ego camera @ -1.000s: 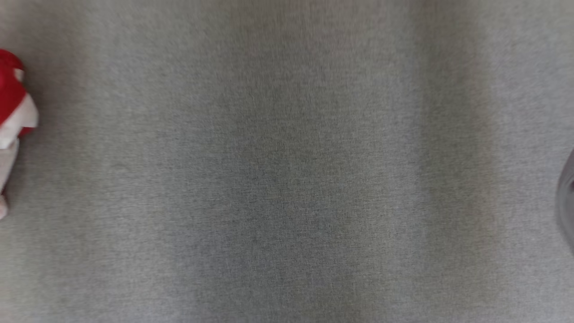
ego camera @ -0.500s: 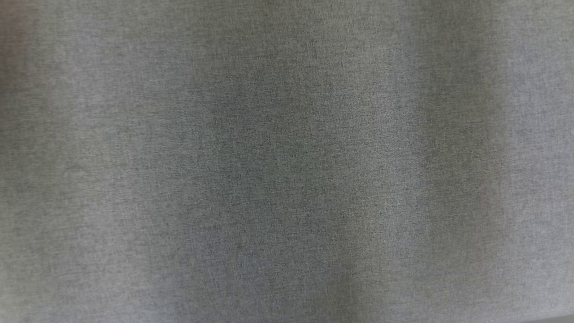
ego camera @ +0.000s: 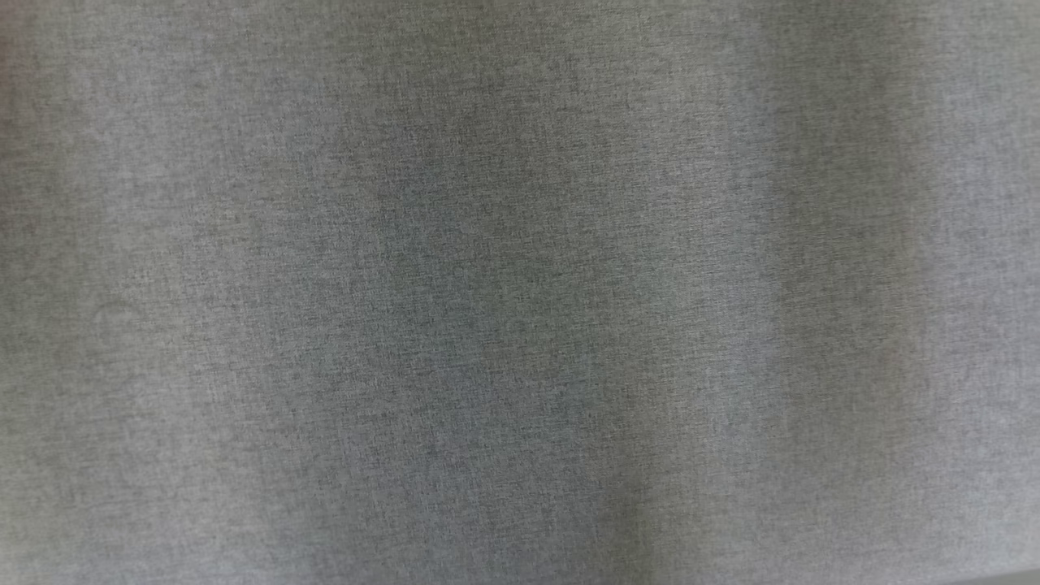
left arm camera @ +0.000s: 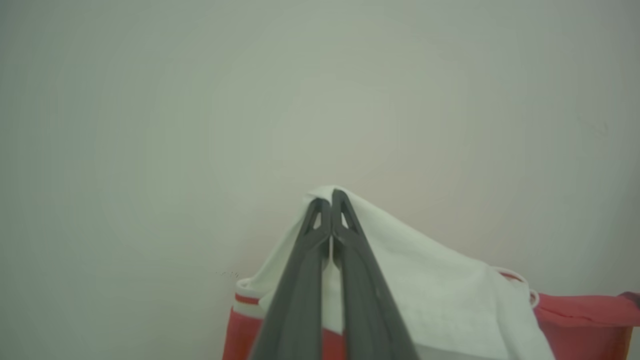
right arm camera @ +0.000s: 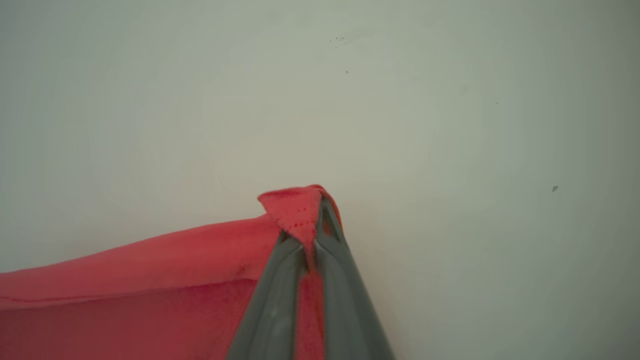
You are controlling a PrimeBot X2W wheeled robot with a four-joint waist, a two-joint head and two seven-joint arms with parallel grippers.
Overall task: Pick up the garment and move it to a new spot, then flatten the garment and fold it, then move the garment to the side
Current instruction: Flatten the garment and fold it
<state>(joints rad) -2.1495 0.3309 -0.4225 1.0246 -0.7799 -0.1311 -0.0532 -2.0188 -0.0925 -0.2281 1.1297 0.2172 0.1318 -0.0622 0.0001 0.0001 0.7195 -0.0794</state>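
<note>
Fingers [left arm camera: 300, 295] of the left gripper [left arm camera: 331, 200] lie pressed together only toward their ends, 2 dark bars meeting at the tips, with a fold of white fabric pinched between them. That fabric belongs to the garment [left arm camera: 440, 300], a red and white piece. Its white part drapes over and beside the tips and falls away to the right in the left wrist view. A thin red stripe [left arm camera: 247, 299] runs near its hem on the left, and plain red cloth shows below it and at the lower right corner of that view. Behind it lies a pale surface [left arm camera: 200, 100], plain and out of focus; whether the garment touches it I cannot tell.

The right gripper [right arm camera: 320, 205] is clenched too, its 2 fingers closed on a stitched red corner of the same garment, which pokes up just past the tips. From there the red cloth stretches to the left edge of the right wrist view in a long sloping line. The pale surface behind it carries a few tiny dark specks [right arm camera: 342, 39] near the top.

The head view looks down on grey woven cloth [ego camera: 520, 292], flat, with soft darker bands of shade running top to bottom.
</note>
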